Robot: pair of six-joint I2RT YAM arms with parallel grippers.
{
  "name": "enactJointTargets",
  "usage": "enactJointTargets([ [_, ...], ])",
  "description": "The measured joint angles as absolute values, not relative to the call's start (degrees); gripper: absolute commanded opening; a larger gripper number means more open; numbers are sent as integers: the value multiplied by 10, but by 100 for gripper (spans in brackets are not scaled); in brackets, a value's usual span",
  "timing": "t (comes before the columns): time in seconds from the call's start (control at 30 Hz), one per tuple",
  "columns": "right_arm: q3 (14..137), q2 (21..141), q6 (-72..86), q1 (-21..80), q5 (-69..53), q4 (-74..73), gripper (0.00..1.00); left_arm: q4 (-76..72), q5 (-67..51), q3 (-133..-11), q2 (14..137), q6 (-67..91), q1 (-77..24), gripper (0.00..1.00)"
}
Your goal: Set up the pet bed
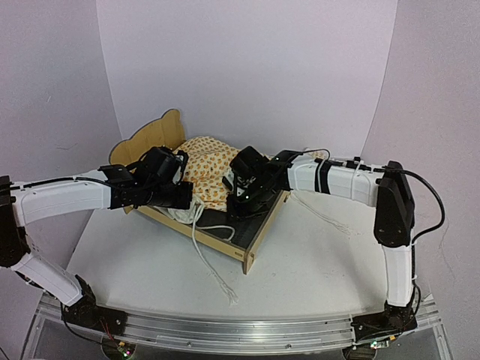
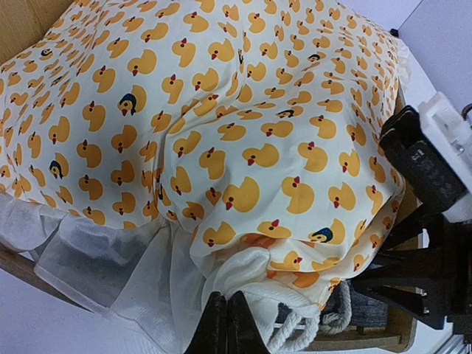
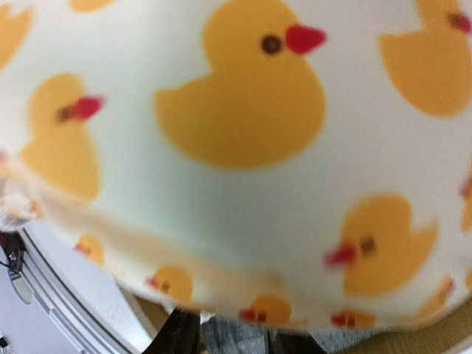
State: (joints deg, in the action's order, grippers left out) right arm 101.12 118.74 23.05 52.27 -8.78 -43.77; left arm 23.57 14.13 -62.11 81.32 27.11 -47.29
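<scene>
The pet bed (image 1: 259, 234) of light plywood stands mid-table, its bear-ear headboard (image 1: 154, 133) at the far left. Duck-print bedding (image 1: 206, 169) lies bunched over its head end, leaving the dark grey base panel (image 1: 225, 221) bare near the footboard. At the bed's near-left side, my left gripper (image 1: 184, 196) is shut. In the left wrist view its tips (image 2: 227, 318) touch the bedding's white ruffle (image 2: 243, 276); a pinch of cloth does not show. My right gripper (image 1: 240, 196) reaches in from the right, open. Its fingers (image 3: 181, 335) stand apart just under the bedding's edge (image 3: 243, 221), over the grey panel (image 3: 232, 341).
A white cord (image 1: 214, 270) trails from the bed across the table toward the near edge. A second thin cord (image 1: 330, 217) lies to the right under the right arm. White walls close off the back and sides.
</scene>
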Motion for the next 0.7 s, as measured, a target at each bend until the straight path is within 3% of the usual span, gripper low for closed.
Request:
enactJointTargets([
  [0.23, 1011, 1221, 230, 524, -66, -398, 30, 234, 152, -621, 813, 282, -473, 0],
  [0.53, 1001, 1230, 233, 524, -58, -378, 18, 233, 152, -621, 813, 286, -473, 0],
  [0.7, 987, 1230, 240, 524, -70, -374, 17, 233, 152, -621, 813, 286, -473, 0],
])
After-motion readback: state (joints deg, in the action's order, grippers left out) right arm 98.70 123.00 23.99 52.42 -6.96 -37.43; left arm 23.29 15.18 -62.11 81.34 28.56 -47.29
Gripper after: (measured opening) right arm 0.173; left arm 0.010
